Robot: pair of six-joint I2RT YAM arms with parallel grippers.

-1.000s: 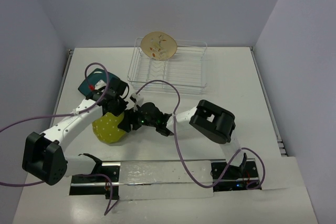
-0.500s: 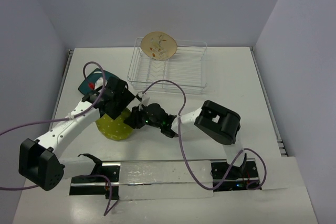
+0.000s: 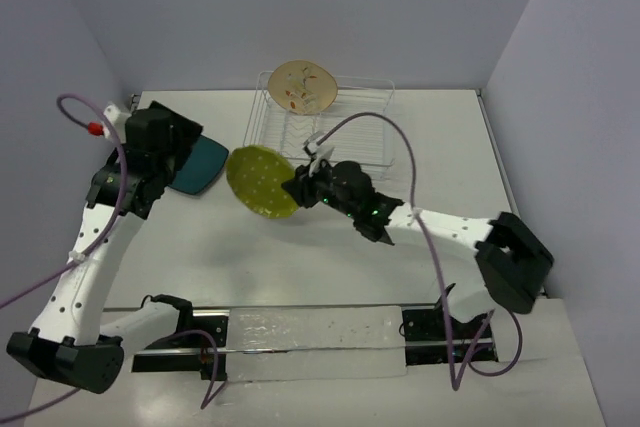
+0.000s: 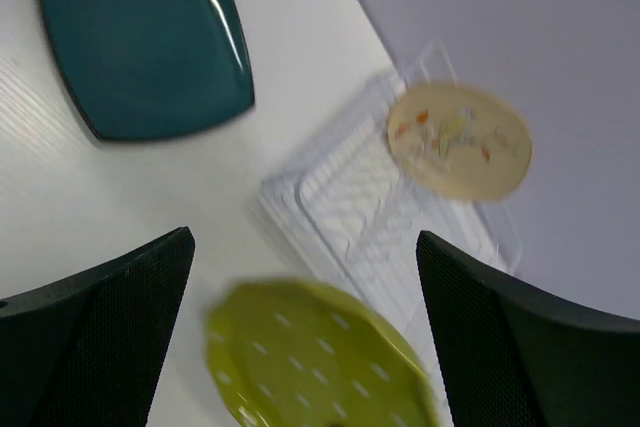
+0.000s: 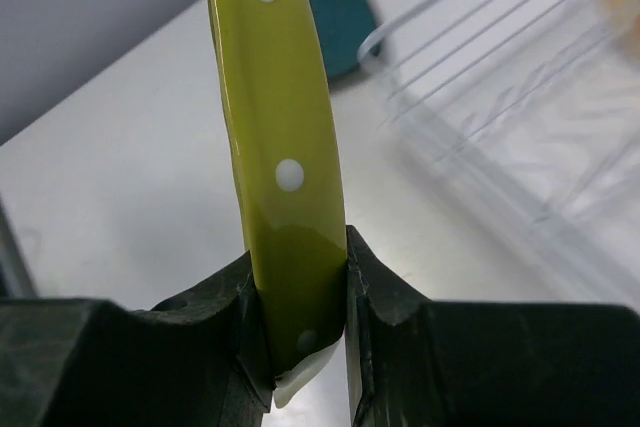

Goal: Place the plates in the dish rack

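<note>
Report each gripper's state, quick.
Left gripper: open, holding nothing.
Right gripper: closed on the lime-green plate, gripping its rim.

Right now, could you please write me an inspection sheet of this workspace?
Surface: white table.
Job's things: round lime-green dotted plate held on edge near the silvery wire dish rack; round beige floral plate standing in the rack; dark teal rounded-square plate flat on the table.
Clutter: nothing seen.
Grippers: right gripper fingers clamp the green plate's rim; left gripper open, empty.
Cables: purple cables loop above both arms.
Surroundings: plain pale walls.
</note>
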